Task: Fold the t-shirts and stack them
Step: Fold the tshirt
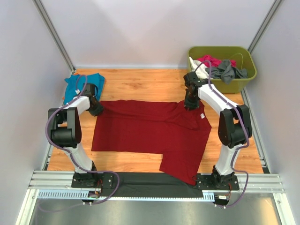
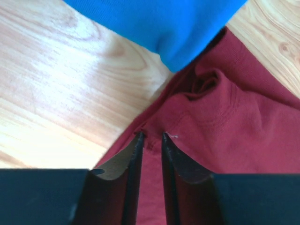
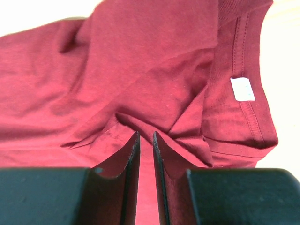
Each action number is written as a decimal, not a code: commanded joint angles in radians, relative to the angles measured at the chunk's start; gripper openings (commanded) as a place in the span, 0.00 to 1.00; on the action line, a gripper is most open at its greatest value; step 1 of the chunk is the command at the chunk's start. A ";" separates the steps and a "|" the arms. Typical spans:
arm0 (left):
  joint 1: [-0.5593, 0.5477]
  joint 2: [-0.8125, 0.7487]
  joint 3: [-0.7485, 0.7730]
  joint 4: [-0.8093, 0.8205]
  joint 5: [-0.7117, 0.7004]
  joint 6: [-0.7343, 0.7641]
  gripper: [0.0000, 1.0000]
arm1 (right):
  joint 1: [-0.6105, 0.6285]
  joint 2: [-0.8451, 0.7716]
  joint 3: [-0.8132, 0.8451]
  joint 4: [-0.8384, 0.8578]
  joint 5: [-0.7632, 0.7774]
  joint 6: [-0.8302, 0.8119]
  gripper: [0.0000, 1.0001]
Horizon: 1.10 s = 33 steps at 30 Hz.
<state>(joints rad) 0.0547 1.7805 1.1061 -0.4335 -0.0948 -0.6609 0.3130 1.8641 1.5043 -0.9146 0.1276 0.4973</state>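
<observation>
When looking down from above, find the dark red shirt (image 1: 150, 129) spread over the middle of the wooden counter (image 1: 140, 84), mostly flat, its near right part reaching the counter's near edge. Note the small white label (image 3: 243, 89) sewn at the collar band on the shirt's far right. Cannot read any brand or writing on it, too blurred.

See the right hand (image 3: 145, 134) over the far right of the shirt beside the collar, fingers nearly together and hovering just above the red cloth, not yet gripping it.

See the left hand (image 2: 152, 136) at the shirt's far left corner, fingers drawn close about the hemmed edge with red cloth between them. Cannot tell whether clamped firm or just short of it.

Find the teal-blue shirt (image 1: 79, 86) bunched at the far left of the counter, its near corner touching the red shirt's corner just beyond the left hand.

At the counter's far right corner, note a green bin (image 1: 243, 79) holding pink, white and grey garments (image 1: 227, 70).
</observation>
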 commanded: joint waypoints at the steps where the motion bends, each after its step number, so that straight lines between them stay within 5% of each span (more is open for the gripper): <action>1: 0.000 0.019 0.037 0.048 -0.026 -0.022 0.28 | 0.006 0.026 0.025 -0.012 0.038 0.021 0.19; 3: 0.002 0.020 0.035 0.049 -0.043 -0.017 0.28 | 0.006 0.033 0.031 -0.015 0.037 0.020 0.19; 8: 0.002 0.019 0.047 0.019 -0.037 -0.006 0.54 | 0.006 0.038 0.040 -0.018 0.038 0.014 0.20; 11: 0.000 0.005 0.041 0.018 -0.033 -0.011 0.57 | 0.006 0.043 0.043 -0.018 0.037 0.015 0.20; 15: 0.002 0.020 0.041 0.015 -0.037 -0.011 0.44 | 0.005 0.050 0.050 -0.018 0.027 0.015 0.19; 23: 0.004 0.025 0.043 0.013 -0.039 -0.013 0.01 | 0.005 0.046 0.051 -0.024 0.038 0.014 0.19; 33: 0.002 -0.133 0.066 -0.073 -0.066 -0.009 0.00 | -0.014 0.017 -0.005 -0.044 0.052 0.072 0.22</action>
<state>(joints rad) 0.0547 1.7618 1.1263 -0.4683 -0.1223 -0.6720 0.3107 1.9087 1.5200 -0.9455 0.1532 0.5152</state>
